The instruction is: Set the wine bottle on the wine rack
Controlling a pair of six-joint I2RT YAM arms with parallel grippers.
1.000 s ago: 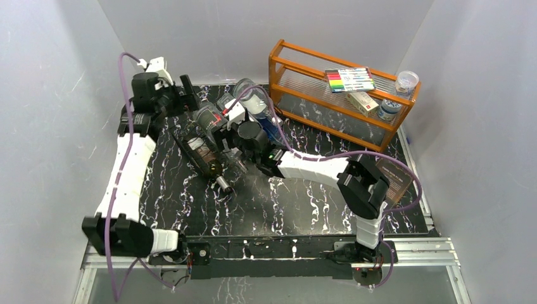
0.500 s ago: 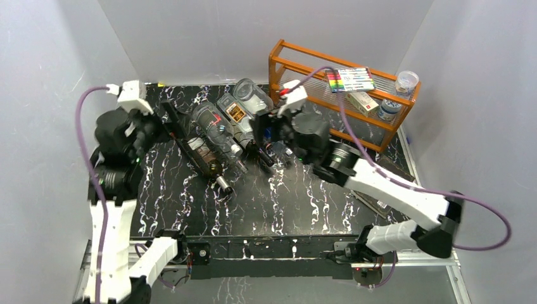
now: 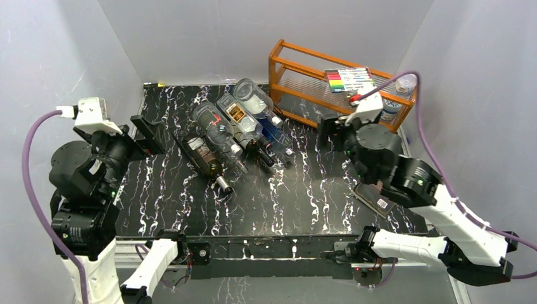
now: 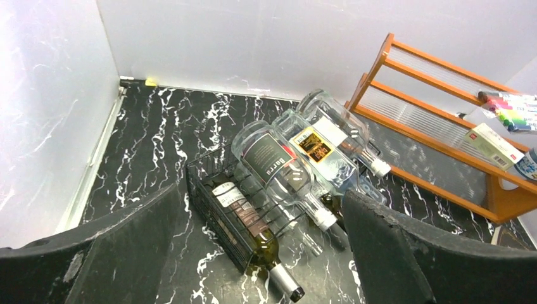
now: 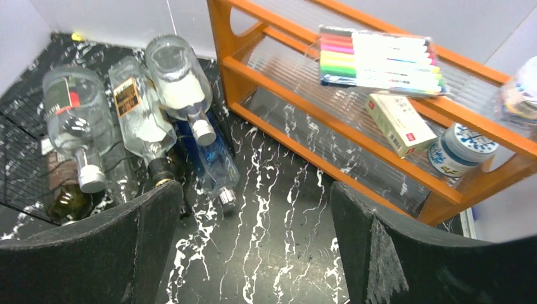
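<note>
The black wire wine rack lies left of the table's middle. A dark green wine bottle with a silver-capped neck lies in it, neck toward the near edge. Three clear bottles and a blue one rest across the rack's far end. My left gripper hangs open to the left of the rack, holding nothing; in the left wrist view the left gripper looks down on the rack. Right of the bottles my right gripper is open and holds nothing; the right gripper is above bare table.
An orange wooden two-tier shelf stands at the back right, carrying a marker set, a small box and lidded jars. A dark card lies under the right arm. White walls close in the left, back and right.
Both arms have pulled back from the bottles, the left to the left edge and the right toward the orange shelf. The right jaws opened wider. The bottles stay on the rack.
</note>
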